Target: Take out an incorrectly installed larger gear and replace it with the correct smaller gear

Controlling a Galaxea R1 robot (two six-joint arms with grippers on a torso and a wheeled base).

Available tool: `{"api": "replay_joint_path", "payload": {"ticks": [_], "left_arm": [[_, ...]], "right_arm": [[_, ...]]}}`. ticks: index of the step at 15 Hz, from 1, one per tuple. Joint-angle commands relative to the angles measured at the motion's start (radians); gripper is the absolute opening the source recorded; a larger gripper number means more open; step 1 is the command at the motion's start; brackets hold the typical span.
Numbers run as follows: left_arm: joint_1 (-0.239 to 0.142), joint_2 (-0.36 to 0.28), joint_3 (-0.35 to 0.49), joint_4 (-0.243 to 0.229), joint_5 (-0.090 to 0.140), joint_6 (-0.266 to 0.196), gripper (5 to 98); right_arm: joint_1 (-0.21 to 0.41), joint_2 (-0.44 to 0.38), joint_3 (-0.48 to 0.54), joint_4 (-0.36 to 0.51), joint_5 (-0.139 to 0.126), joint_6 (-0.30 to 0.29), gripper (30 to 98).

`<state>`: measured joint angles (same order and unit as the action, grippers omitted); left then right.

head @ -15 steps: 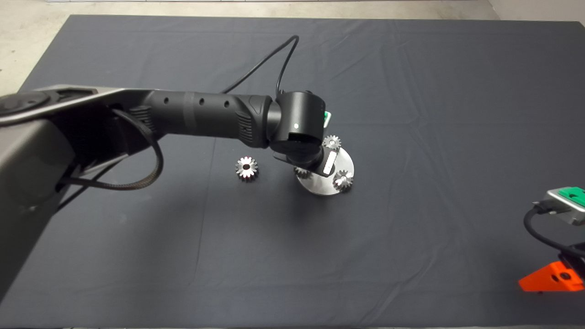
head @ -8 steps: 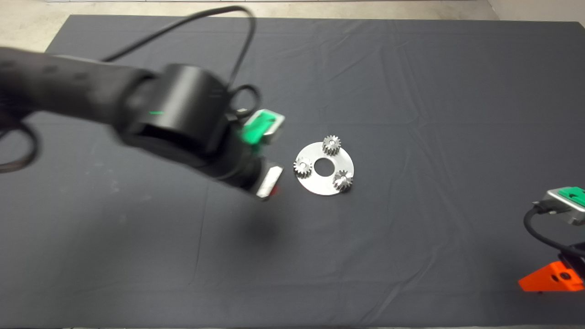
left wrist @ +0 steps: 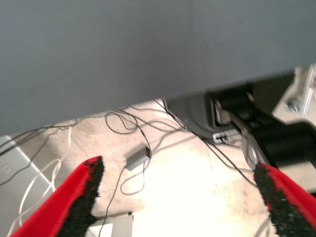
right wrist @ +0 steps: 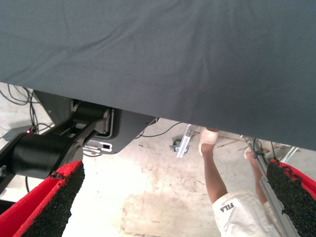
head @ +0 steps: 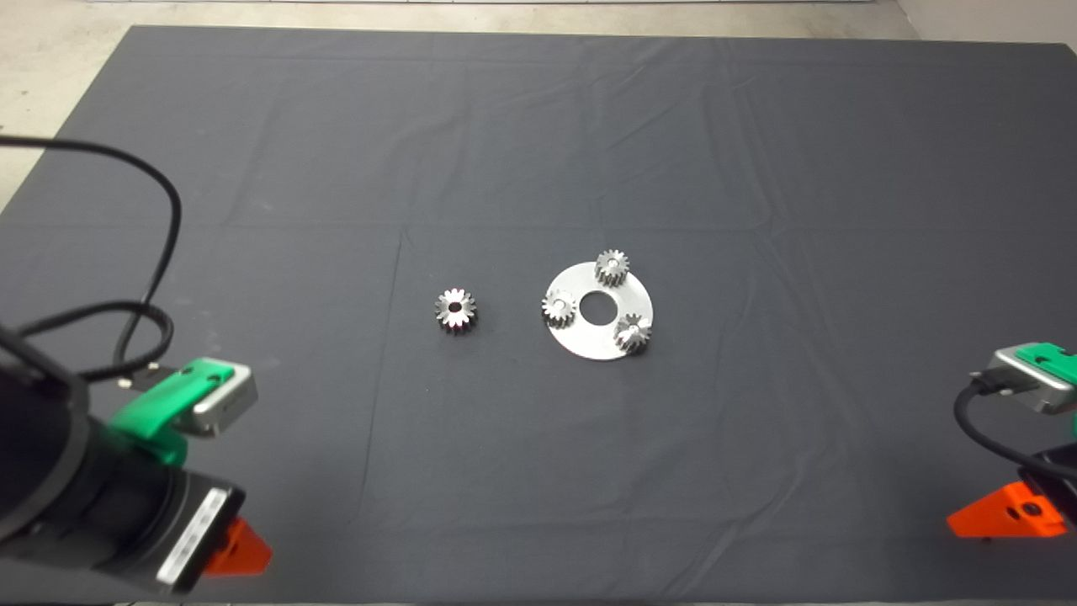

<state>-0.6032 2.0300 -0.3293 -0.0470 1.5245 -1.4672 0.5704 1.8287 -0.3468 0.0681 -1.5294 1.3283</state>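
Observation:
The larger gear [head: 455, 310] lies flat on the dark mat [head: 538, 471], alone, left of a round silver plate [head: 593, 343]. On that plate sit three small bright gears around its centre hole: the smaller gear [head: 558, 306] at the plate's left side, and two alike [head: 612, 267] [head: 631, 332]. My left gripper [head: 242, 551] is at the lower left edge, far from the gears. In its wrist view the left gripper [left wrist: 180, 197] is open with nothing between the fingers [left wrist: 79, 197]. My right gripper [head: 1005, 515] waits at the lower right edge and is also open [right wrist: 170, 202].
Bare concrete floor borders the mat at the far left corner [head: 50, 76]. Beyond the mat's edge the left wrist view shows loose cables [left wrist: 138, 158] on the floor. The right wrist view shows the robot's base [right wrist: 59, 143] and a person's leg [right wrist: 217, 182].
My left arm has pulled away from the plate, swinging back to the lower left edge. The small gear on the plate's left side is uncovered. The right gripper has barely moved.

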Motion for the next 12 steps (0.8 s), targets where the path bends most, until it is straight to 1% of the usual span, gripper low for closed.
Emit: {"api": "replay_joint_path", "payload": {"ticks": [1,3,5,7,8,9,10,11,12], "left_arm": [[-0.023,-0.021,0.021,-0.016,0.039,-0.008,78.1],[-0.023,-0.041,0.041,-0.016,0.039,-0.008,78.6],[-0.021,-0.061,0.041,-0.014,0.040,-0.008,82.9],[-0.021,-0.075,0.044,-0.014,0.039,-0.010,83.3],[-0.021,-0.078,0.047,-0.016,0.040,-0.010,87.0],[-0.021,-0.098,0.047,-0.016,0.040,-0.010,88.3],[-0.021,-0.110,0.047,-0.016,0.040,-0.008,88.3],[-0.021,-0.094,0.039,-0.017,0.044,0.006,89.5],[-0.021,-0.090,0.032,-0.020,0.045,0.045,93.1]], "right_arm": [[0.008,-0.022,0.009,0.033,-0.008,0.005,97.7],[0.008,-0.022,0.010,0.033,-0.008,0.005,97.7],[0.005,0.016,0.008,0.033,-0.009,0.008,97.7],[0.005,0.032,0.011,0.033,-0.005,0.006,97.7],[0.005,0.063,0.011,0.033,-0.008,0.007,97.7],[0.005,0.087,0.010,0.033,-0.009,0.011,97.7],[0.005,0.092,0.011,0.033,-0.008,0.008,97.7],[0.004,0.104,0.011,0.033,-0.008,0.002,97.7],[0.003,0.108,0.011,0.033,-0.008,0.002,97.7]]}}
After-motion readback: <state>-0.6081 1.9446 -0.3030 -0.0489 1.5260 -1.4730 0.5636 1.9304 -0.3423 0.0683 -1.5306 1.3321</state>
